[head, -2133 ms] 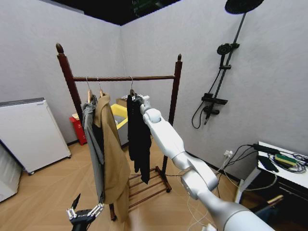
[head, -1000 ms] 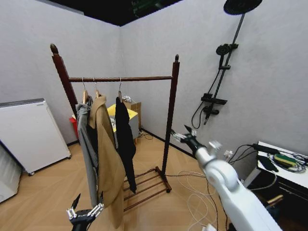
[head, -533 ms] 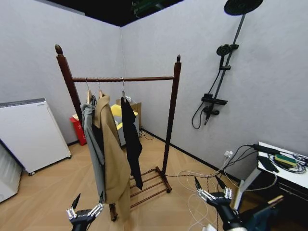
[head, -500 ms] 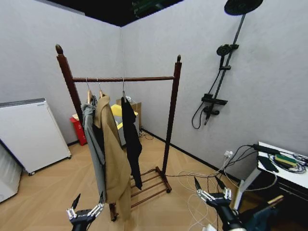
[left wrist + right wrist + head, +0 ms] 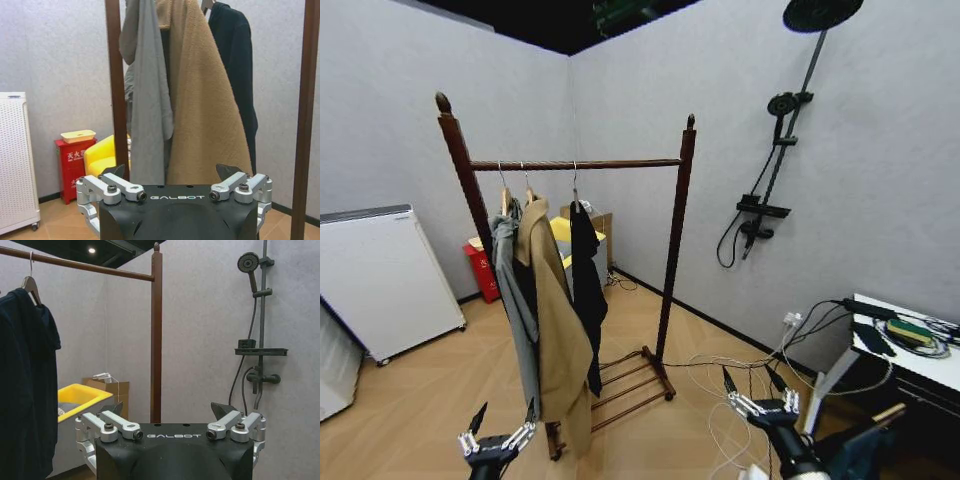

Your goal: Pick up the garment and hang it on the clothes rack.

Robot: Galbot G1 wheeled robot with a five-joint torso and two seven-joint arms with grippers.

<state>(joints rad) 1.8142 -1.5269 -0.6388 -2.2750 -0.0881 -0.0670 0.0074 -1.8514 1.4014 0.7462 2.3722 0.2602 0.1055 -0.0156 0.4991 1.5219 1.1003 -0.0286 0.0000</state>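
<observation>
Three garments hang from the top rail of the clothes rack (image 5: 675, 215): a grey garment (image 5: 510, 290), a tan coat (image 5: 558, 340) and, just beside it toward the rack's middle, the long black jacket (image 5: 585, 290), its hanger hook over the rail. With the jacket on the rail and neither hand touching it, the task looks done; nothing appears left but to keep clear.

The left hand (image 5: 497, 440) sits low in front of the rack's near post, fingers spread and holding nothing. The right hand (image 5: 758, 405) is low as well, well apart from the rack on its far-post side, likewise released and empty.

The rail between the jacket and the far post is bare, so there is free space along it. The floor before the rack is open, though loose cables (image 5: 720, 375) trail near the right hand, a white cabinet (image 5: 380, 275) stands off to the left, and a shower pole (image 5: 780, 150) is mounted on the wall beyond.
</observation>
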